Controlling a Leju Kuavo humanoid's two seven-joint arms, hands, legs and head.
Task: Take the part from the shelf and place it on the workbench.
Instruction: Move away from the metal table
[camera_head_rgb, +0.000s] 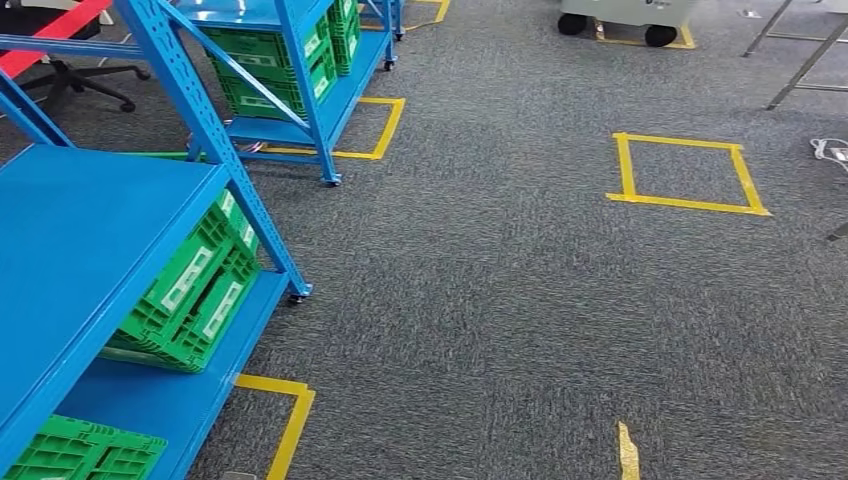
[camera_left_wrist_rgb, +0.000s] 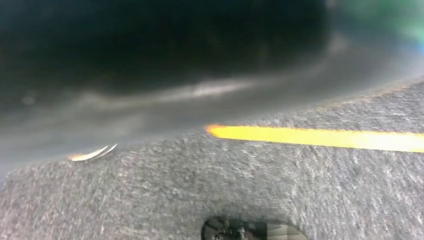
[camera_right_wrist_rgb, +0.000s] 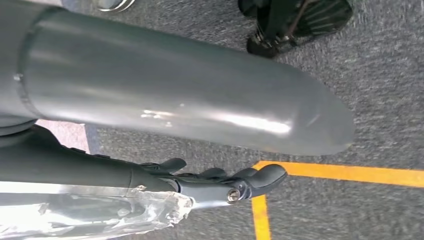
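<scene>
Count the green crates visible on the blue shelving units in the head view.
7, perhaps more hidden: one bottom-left, two on the near rack's lower shelf, four on the far rack.

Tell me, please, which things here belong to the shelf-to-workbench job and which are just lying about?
Job: near blue shelf; its green crates.
Lying about: far blue shelf; yellow tape square; office chair; white wheeled unit.
</scene>
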